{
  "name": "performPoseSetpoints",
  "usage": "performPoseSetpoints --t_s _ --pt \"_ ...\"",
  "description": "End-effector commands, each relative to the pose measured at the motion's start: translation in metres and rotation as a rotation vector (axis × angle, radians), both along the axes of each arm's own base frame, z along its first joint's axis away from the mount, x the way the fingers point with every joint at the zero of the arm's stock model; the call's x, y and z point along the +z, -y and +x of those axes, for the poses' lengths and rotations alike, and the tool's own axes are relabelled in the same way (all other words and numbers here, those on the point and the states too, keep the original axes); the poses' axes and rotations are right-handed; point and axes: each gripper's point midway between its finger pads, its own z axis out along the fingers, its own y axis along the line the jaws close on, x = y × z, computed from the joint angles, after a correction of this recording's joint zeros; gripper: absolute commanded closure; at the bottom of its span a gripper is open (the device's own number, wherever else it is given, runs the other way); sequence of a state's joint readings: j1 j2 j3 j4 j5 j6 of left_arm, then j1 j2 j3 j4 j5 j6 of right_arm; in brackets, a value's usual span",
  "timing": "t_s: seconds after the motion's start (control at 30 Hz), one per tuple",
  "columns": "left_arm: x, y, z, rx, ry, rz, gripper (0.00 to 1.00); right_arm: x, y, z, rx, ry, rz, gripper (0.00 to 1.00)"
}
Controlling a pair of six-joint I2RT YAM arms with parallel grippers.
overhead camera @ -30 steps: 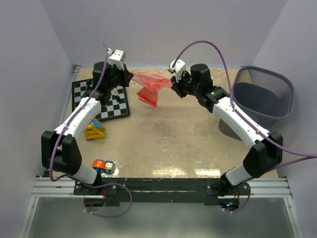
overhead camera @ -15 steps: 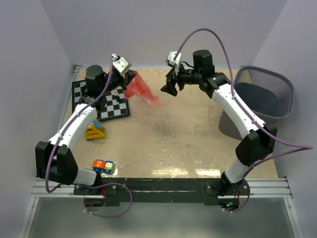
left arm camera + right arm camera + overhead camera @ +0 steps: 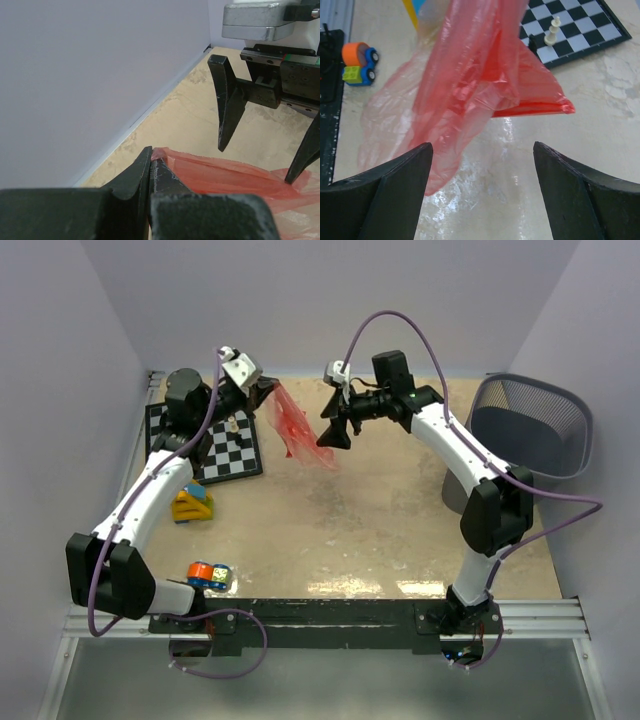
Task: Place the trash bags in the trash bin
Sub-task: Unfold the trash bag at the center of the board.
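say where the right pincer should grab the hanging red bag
Probably the free upper edge of the trash bag, opposite the corner the left pincer pinches. It hangs limp, so the open right pincer can close in sideways, straddling the film.

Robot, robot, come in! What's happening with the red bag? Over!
Left gripper shut on red bag, bag dangling. Right gripper open beside it. Bin off right, right arm between.

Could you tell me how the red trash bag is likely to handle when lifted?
Probably very floppy: the trash bag hangs limp and crumpled from the left gripper. Likely very light, since a pinch on one edge holds it. It may sway and snag, draping just before the open right gripper.
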State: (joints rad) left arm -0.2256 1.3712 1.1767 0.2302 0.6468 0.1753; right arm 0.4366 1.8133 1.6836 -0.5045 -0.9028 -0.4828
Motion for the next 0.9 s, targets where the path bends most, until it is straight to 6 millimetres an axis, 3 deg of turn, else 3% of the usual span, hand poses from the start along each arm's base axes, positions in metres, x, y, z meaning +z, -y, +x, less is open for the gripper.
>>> performPoseSetpoints --t_s 0.0,0.17,0.33,0.7,0.87 --pt "0.046 0.007 -0.011 -0.036 0.115 -0.034 1.00 0.038 -0.011 -0.021 0.114 0.003 0.106 0.16" --pt "0.049 0.007 -0.010 -0.027 0.132 -0.022 1.00 0.051 -0.012 -0.028 0.148 -0.046 0.150 0.25" --pt "0.053 0.009 -0.009 -0.024 0.137 -0.035 1.00 0.048 -0.014 -0.030 0.132 -0.102 0.169 0.30" --pt "0.066 0.011 -0.014 -0.034 0.162 -0.052 1.00 0.039 -0.014 0.000 0.007 -0.087 0.147 0.37" --pt "0.070 0.009 -0.012 -0.019 0.170 -0.058 1.00 0.035 -0.014 -0.004 0.026 -0.109 0.154 0.55"
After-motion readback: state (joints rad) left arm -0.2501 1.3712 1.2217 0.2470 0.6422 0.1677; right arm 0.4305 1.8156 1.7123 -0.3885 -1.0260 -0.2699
